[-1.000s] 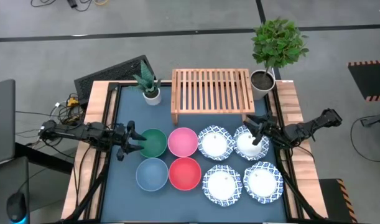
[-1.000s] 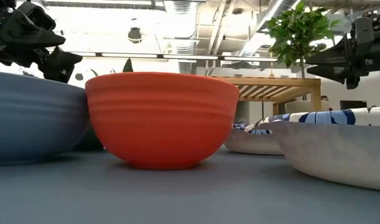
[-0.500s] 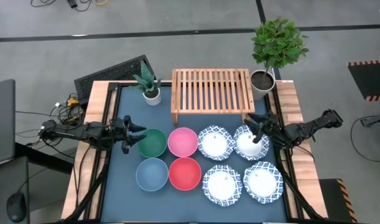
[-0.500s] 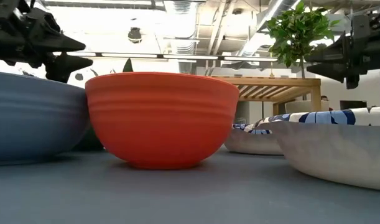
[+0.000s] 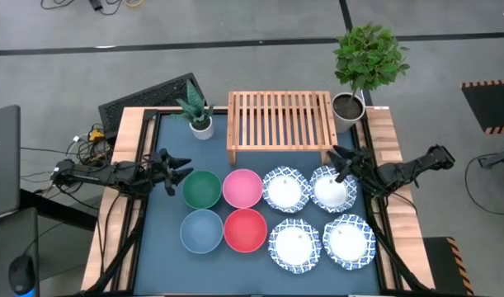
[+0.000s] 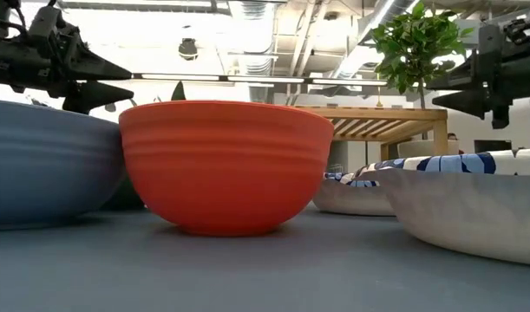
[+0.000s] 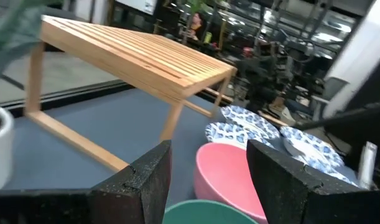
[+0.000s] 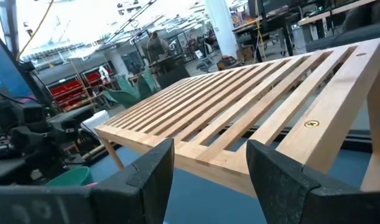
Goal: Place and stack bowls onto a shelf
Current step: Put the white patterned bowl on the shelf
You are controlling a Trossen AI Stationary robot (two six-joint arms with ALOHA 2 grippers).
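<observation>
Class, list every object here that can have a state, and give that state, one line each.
Shelf: empty, upright.
Green bowl: on table, unstacked.
Pink bowl: on table, unstacked.
Red bowl: on table, upright.
Left gripper: open, empty.
Right gripper: open, empty.

The blue table (image 5: 169, 239) with wood edges carries a slatted wood shelf (image 5: 280, 120) at twelve o'clock, its top bare. At ten o'clock stands a small potted plant (image 5: 195, 111), at two o'clock a bushy potted plant (image 5: 363, 70). Below the shelf sit two rows of bowls: green (image 5: 202, 189), pink (image 5: 242, 187) and two blue-rimmed white ones (image 5: 285, 189) (image 5: 332, 189) behind; light blue (image 5: 201, 231), red (image 5: 245, 230) and two more patterned ones (image 5: 295, 247) (image 5: 349, 242) toward six o'clock
</observation>
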